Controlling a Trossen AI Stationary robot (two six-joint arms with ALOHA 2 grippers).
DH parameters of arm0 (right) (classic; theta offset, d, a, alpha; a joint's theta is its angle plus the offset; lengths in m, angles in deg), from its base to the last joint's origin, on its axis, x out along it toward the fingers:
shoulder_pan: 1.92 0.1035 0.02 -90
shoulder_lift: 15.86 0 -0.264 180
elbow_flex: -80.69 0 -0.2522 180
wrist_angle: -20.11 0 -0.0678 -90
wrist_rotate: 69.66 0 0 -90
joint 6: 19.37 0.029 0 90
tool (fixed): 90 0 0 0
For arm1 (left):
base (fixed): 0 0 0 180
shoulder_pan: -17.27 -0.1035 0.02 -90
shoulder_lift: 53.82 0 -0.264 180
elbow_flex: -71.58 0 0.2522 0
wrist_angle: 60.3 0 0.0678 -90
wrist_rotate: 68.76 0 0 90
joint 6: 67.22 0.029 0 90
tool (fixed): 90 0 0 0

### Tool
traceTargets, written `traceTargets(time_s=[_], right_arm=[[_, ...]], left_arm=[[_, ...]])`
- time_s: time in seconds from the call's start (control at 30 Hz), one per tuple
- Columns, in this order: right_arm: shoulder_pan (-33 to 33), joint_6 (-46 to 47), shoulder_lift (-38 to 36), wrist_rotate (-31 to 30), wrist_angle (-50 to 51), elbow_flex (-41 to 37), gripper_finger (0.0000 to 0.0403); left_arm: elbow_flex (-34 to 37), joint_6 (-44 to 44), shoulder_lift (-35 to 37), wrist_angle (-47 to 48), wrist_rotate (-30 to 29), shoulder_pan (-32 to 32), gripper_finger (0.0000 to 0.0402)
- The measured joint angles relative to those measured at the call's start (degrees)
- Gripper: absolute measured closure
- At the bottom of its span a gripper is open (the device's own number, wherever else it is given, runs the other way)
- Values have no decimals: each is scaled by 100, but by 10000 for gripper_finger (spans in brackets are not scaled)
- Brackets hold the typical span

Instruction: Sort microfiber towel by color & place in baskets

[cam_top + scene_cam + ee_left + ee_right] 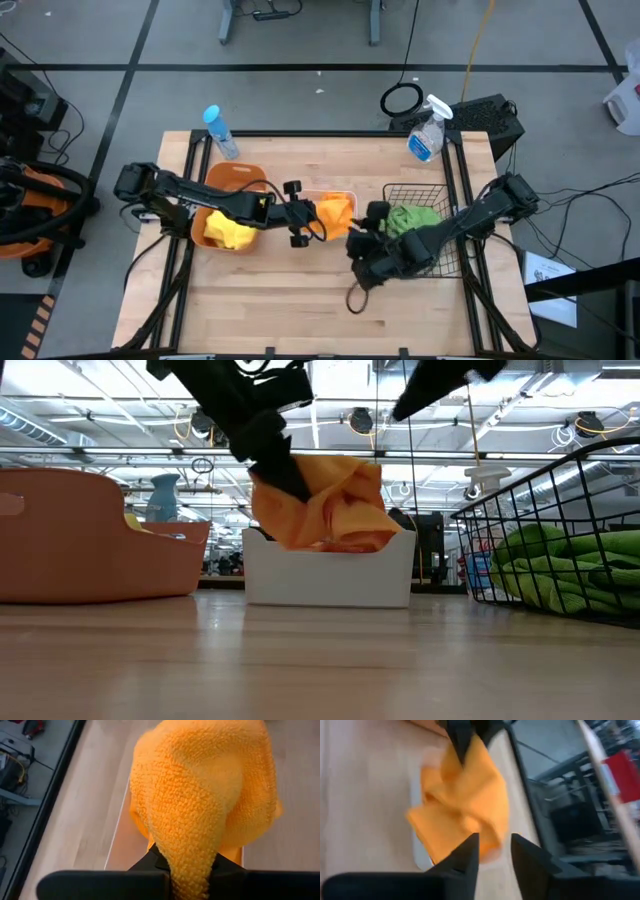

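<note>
Orange towel [325,505] pinched at one corner, hanging crumpled over white rectangular tub [330,570] at table centre, lower folds resting on a second orange cloth inside. Yellow towels [228,232] bunched in orange-brown rounded tub [232,180], left of white tub. Green towels [560,565] folded and piled in black wire-mesh basket [490,540], right of white tub; all three containers upright in a row.

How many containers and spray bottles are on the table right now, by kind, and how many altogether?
Orange-brown tub: 1, yellow cloth inside
White tub: 1, orange towel held over it by the left gripper
Black wire basket: 1, green cloth inside
Spray bottles: 1
Total: 4
</note>
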Motion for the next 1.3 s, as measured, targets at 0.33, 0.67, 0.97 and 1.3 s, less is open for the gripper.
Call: traceTargets(time_s=[0.33,0.67,0.97,1.3], right_arm=[[-1001,-1288,2,1950,-2629,-744,393],[-1940,-1566,0,3078,-3677,-1337,402],[-2405,-1336,0,3649,-4561,-2292,402],[-2480,-1228,0,3673,-4797,-2626,403]], left_arm=[[0,-307,-58,-34,63,0,377],[4,-417,-93,-77,89,9,356],[4,-610,-93,-37,-18,44,229],[4,-246,367,-136,-349,394,180]])
